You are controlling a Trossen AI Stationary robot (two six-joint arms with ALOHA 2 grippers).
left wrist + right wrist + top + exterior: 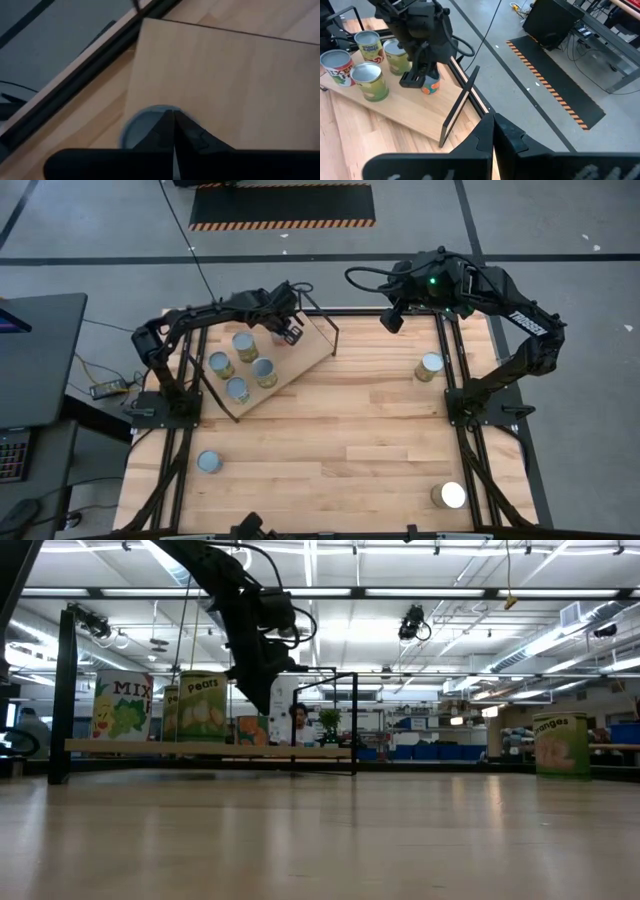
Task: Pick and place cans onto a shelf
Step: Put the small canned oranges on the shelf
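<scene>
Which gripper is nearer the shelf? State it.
Left. The left gripper hovers over the shelf beside its cans; the right gripper hangs apart, past the shelf's far corner.

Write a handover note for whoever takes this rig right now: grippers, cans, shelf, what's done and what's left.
Left gripper: shut, holding nothing, right above an orange-labelled tin that stands on the light-wood shelf board with black wire frame.
Right gripper: shut, empty, waiting beyond the table's far edge.
Done: five small round tins on the shelf, that one plus four silvery-topped tins, three yellow-green-labelled and one red-and-white-labelled.
Left: three tins on the slatted wooden tabletop, one near left, one near right, one mid right.
</scene>
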